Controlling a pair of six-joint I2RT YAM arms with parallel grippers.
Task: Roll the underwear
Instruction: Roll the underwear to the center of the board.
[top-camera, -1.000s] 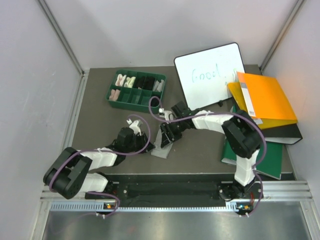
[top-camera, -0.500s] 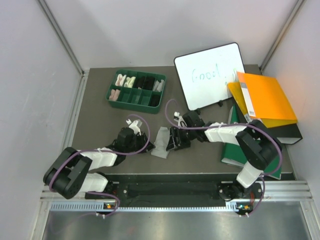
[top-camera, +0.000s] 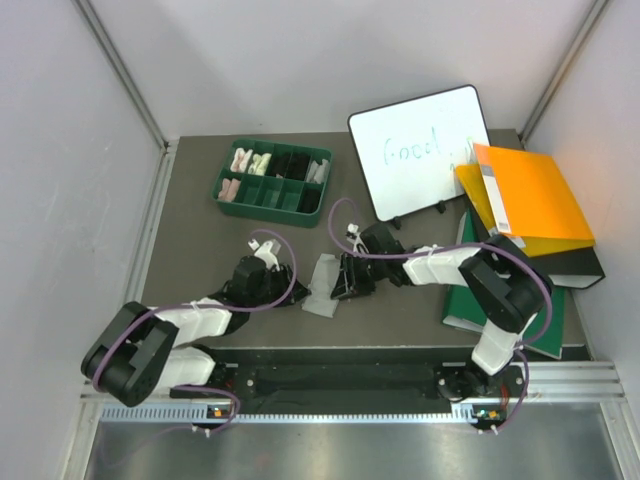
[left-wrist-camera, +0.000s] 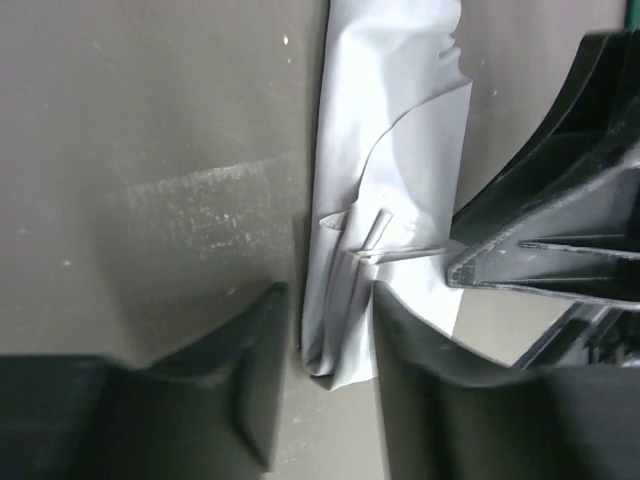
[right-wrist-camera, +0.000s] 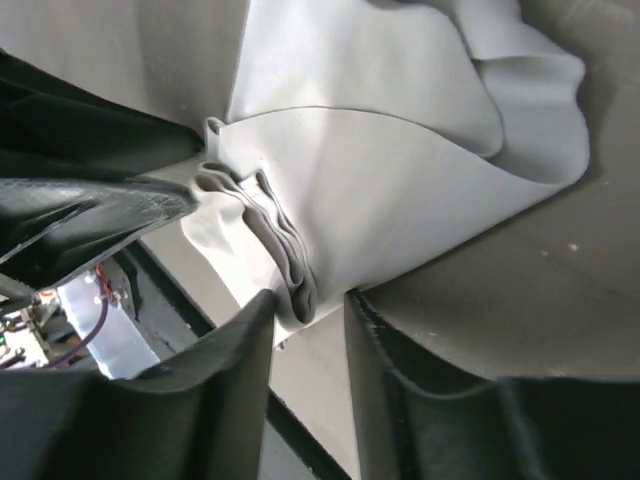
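Note:
The light grey underwear (top-camera: 322, 285) lies partly folded on the dark table between my two grippers. My left gripper (top-camera: 298, 291) is at its left edge. In the left wrist view the left gripper (left-wrist-camera: 330, 300) is pinched on a bunched fold of the grey underwear (left-wrist-camera: 400, 150). My right gripper (top-camera: 342, 282) is at the right edge. In the right wrist view the right gripper (right-wrist-camera: 310, 300) is closed on the layered hem of the grey underwear (right-wrist-camera: 400, 180). The black underwear is in the green tray.
A green compartment tray (top-camera: 270, 207) with small cloth rolls stands at the back left. A whiteboard (top-camera: 425, 150), an orange folder (top-camera: 530, 195) and a green folder (top-camera: 545, 320) crowd the right side. The right gripper's black finger (left-wrist-camera: 560, 230) shows close by in the left wrist view.
My right arm has moved its elbow out to the right. Its gripper slid from over the underwear to its right edge. The left arm has barely moved.

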